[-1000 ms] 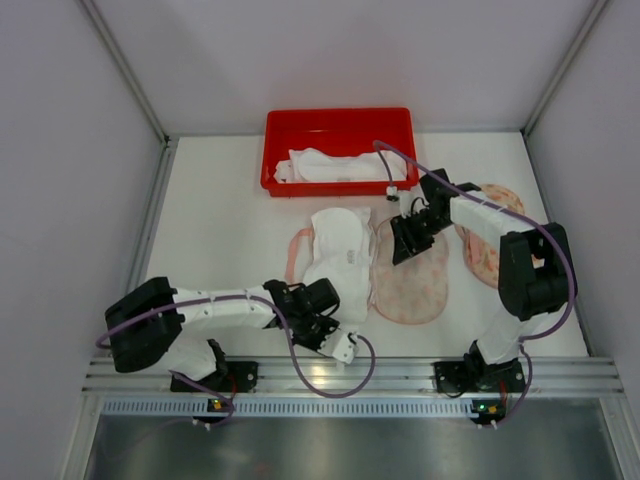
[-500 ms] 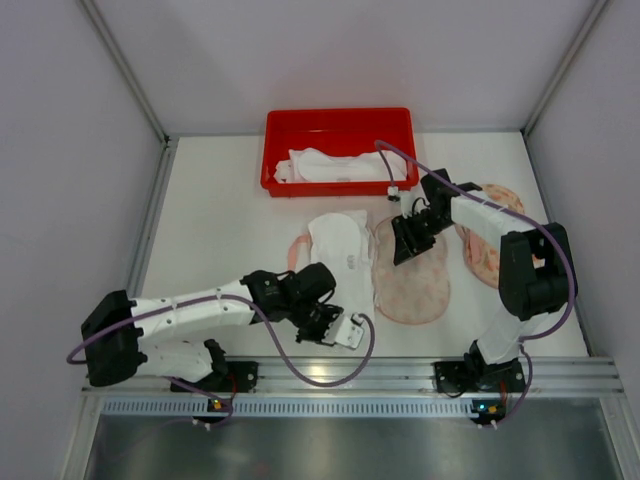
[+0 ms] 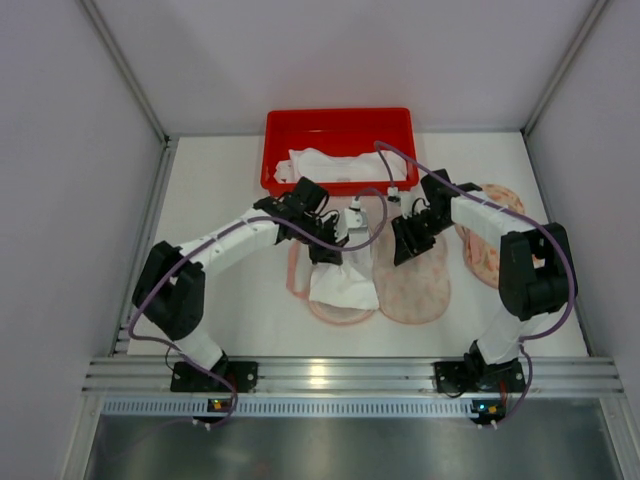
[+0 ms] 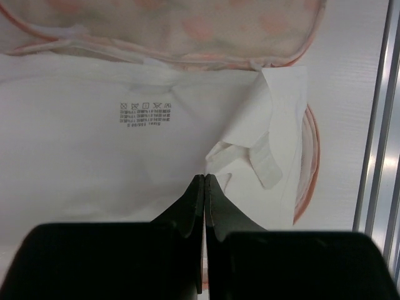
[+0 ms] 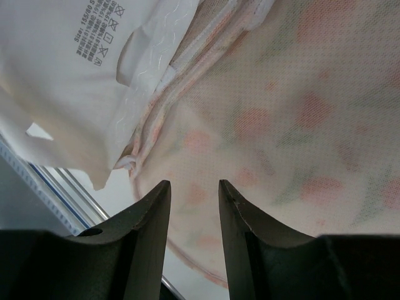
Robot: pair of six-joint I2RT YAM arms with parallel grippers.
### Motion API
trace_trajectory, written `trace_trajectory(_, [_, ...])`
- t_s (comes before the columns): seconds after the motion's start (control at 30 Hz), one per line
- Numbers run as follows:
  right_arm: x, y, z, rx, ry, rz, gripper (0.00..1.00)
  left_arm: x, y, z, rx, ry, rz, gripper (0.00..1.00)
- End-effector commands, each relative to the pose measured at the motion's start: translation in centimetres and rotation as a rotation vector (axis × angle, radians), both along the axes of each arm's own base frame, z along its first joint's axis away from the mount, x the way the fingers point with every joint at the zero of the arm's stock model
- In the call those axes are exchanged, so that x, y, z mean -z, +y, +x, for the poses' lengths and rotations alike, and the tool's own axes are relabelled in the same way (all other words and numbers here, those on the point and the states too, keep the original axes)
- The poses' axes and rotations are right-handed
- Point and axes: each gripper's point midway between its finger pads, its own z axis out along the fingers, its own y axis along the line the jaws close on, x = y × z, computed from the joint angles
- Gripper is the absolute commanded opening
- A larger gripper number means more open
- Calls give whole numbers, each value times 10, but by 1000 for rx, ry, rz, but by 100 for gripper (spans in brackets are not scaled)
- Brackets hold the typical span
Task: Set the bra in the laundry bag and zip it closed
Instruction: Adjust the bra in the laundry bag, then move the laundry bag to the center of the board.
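white desk [image 3: 220, 220]: bra [image 3: 342, 285] atop laundry bag [image 3: 415, 285], not inside, unzipped; left fingers [image 4: 190, 209] pinch it, right fingers [image 5: 147, 225] spread.

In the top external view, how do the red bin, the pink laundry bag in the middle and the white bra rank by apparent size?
1. Red bin and laundry bag: they look about alike. The bag is partly covered, so I do not rank them.
2. Bra: clearly the smallest.

The white bench [image 3: 220, 200] carries a red plastic tray [image 3: 272, 150] at its far edge. An open pink floral mesh laundry bag [image 3: 412, 290] lies in the middle, and a similar pink mesh piece [image 3: 487, 252] lies at the right.
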Motion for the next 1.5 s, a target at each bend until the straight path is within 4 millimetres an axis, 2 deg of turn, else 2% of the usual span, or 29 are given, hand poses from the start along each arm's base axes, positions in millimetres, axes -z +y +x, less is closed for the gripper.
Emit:
trace_trajectory(0.0, [-9,0,4,-8,-40,31,38,15,-4,3,8,59,12,0])
trace_trajectory(0.1, [-11,1,2,-12,-38,38,38,36,2,0,-1,94,57,0])
trace_trajectory(0.17, [-13,3,-1,-17,-33,54,38,46,7,0,-38,103,76,8])
trace_trajectory(0.2, [-15,4,-1,-18,-39,62,38,45,8,1,-54,105,79,19])
trace_trajectory(0.23, [-17,5,-2,-17,-38,69,39,43,9,1,-76,121,74,24])
trace_trajectory(0.3, [-18,8,0,-7,-37,82,38,24,13,4,-111,116,34,31])
trace_trajectory(0.33, [-20,10,3,4,-41,86,39,14,13,3,-134,130,3,37])
trace_trajectory(0.37, [-20,10,6,11,-44,86,38,-5,18,8,-165,104,-40,41])
trace_trajectory(0.47, [-18,15,18,31,-44,94,38,-25,37,20,-278,79,-82,47])
trace_trajectory(0.57, [-17,25,32,44,-58,110,37,-16,59,35,-388,90,-55,45])
trace_trajectory(0.67, [-16,38,44,42,-84,121,35,10,74,48,-514,180,-20,37])
trace_trajectory(0.77, [-24,54,53,23,-130,144,32,33,85,58,-609,276,-4,29])
trace_trajectory(0.9, [-62,82,77,17,-241,246,25,46,93,64,-711,347,-29,24])
trace_trajectory(0.97, [-82,97,94,28,-297,307,23,57,96,57,-734,383,-9,23])
trace_trajectory(1.03, [-88,112,98,53,-285,340,23,70,99,51,-759,418,20,22])
trace_trajectory(1.13, [-79,139,100,25,-257,355,23,84,101,38,-776,488,43,20])
trace_trajectory(1.17, [-69,153,95,-3,-236,351,22,87,102,31,-784,519,48,19])
trace_trajectory(1.23, [-58,164,91,-23,-225,343,22,85,101,26,-780,534,38,17])
trace_trajectory(1.27, [-45,175,82,-51,-206,333,22,87,102,21,-779,546,39,17])
trace_trajectory(1.4, [-10,188,65,-98,-166,297,22,67,95,7,-741,572,-29,16])
trace_trajectory(1.47, [8,188,53,-117,-138,276,22,41,90,3,-702,574,-112,17])
